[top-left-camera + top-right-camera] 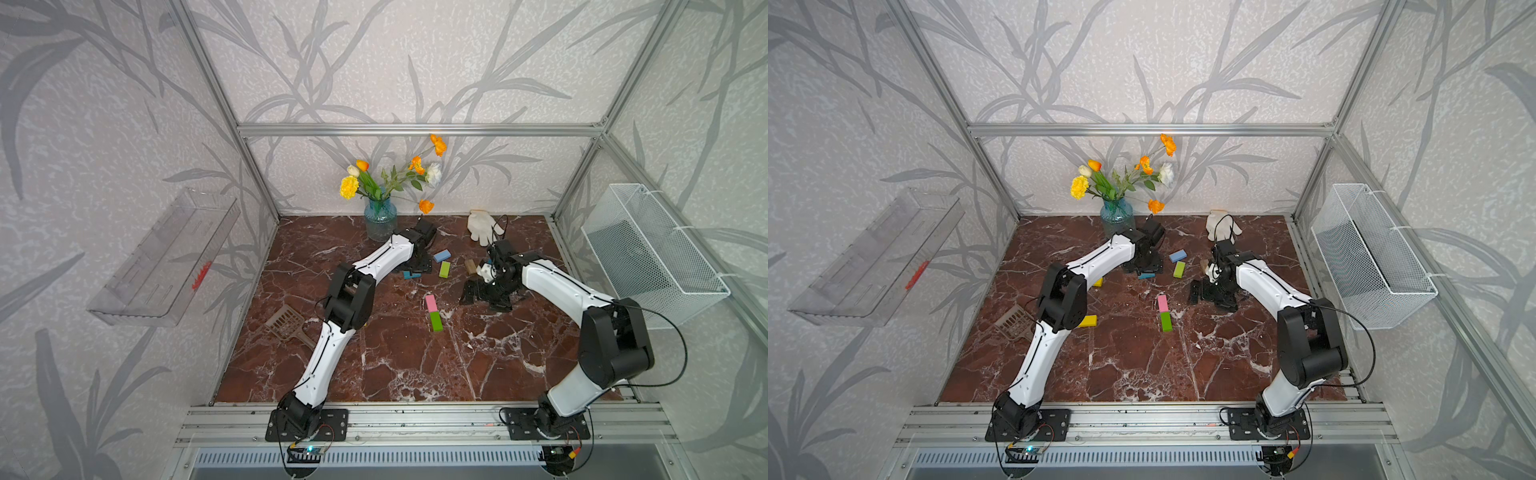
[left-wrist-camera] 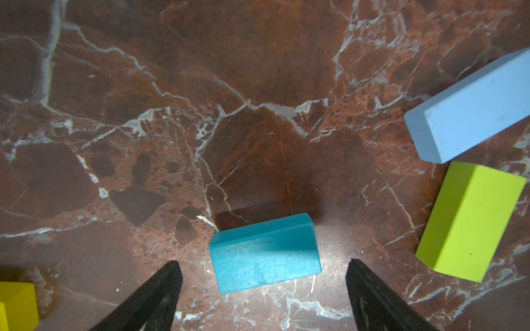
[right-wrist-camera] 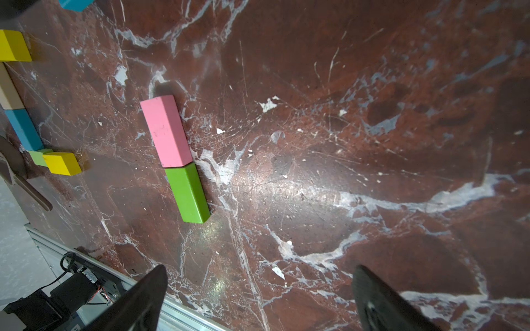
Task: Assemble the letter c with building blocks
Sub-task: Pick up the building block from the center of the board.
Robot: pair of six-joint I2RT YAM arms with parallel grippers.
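Nearest, a pink block [image 1: 431, 302] and a green block [image 1: 436, 321] lie end to end, touching, mid-worktop [image 1: 395, 365]. Off to their left a yellow, tan, teal, green and yellow run turns at both ends. It is seemingly the letter c [image 3: 24, 130], though mostly hidden from above. The right tool [image 3: 261, 268] hangs spread over bare marble, holding nothing. Farther back the left tool [image 2: 263, 262] is spread astride a teal block [image 2: 263, 253] without touching it, with a light-blue block [image 2: 470, 109] and a lime block [image 2: 470, 220] close by. Beyond them, near the back wall, are a white glove [image 1: 482, 226] and a flower vase [image 1: 380, 220].
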